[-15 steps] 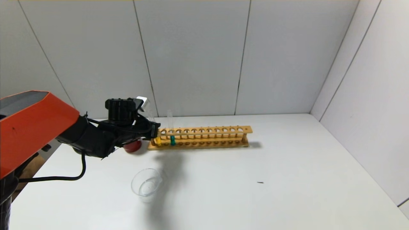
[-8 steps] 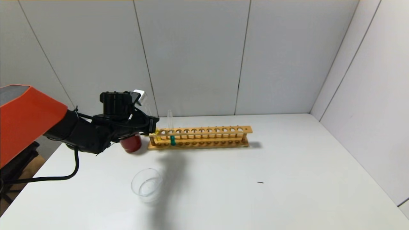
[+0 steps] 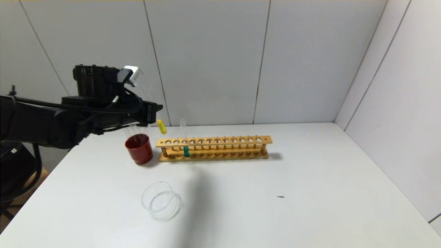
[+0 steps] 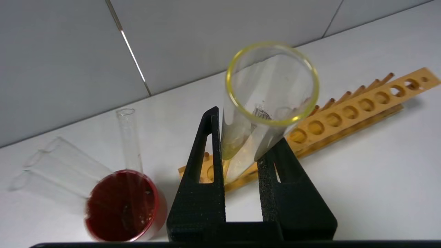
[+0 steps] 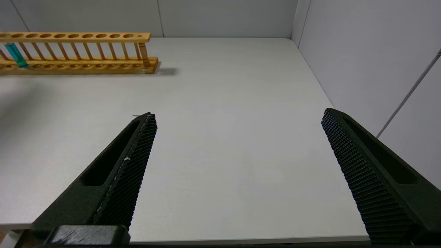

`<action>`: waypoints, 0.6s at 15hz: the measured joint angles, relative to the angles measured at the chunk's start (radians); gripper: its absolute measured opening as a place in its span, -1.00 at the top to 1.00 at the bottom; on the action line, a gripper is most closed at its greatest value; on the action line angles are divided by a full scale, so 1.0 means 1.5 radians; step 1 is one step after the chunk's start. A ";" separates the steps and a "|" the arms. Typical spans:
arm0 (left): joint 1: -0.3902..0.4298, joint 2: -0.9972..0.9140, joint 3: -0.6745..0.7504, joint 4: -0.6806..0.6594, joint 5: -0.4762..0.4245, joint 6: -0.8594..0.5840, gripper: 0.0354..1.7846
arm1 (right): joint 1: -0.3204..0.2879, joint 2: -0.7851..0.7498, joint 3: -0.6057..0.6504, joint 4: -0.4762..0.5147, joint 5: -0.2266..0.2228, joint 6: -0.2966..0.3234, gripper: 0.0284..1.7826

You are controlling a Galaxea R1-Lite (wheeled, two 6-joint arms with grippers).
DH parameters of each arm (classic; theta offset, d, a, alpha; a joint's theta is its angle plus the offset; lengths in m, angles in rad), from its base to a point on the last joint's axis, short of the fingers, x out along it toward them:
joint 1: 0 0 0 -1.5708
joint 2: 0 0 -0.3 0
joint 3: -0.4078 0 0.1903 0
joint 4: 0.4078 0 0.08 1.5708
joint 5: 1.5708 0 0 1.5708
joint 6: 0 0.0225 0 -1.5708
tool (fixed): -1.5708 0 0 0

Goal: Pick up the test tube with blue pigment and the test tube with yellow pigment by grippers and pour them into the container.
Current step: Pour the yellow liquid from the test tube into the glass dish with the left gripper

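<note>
- While our left tool (image 3: pixel 151 113) hangs above the rack's left end, its fingers (image 4: pixel 206 165) are clamped on the test tube with yellow pigment (image 3: pixel 161 126), lifted clear of the wooden rack (image 3: pixel 220 148) and tilted.
- We see the test tube with blue pigment (image 3: pixel 186 151) upright in a slot near the rack's left end.
- Nearer to us, the container (image 3: pixel 161 200) sits on the white worktop (image 3: pixel 275 206), well apart from the rack.
- A dark red cup (image 3: pixel 139 148) holding clear tubes (image 4: pixel 129 137) stands just beside the rack's left end.
- Our right tool (image 5: pixel 237 162) hovers spread wide over the worktop's right side, holding nothing.
- Grey panelled walls (image 3: pixel 213 62) enclose the worktop behind and to the right.
</note>
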 joint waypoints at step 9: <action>0.005 -0.191 0.212 0.120 0.000 0.417 0.67 | 0.000 0.000 0.000 0.000 0.000 0.000 -0.96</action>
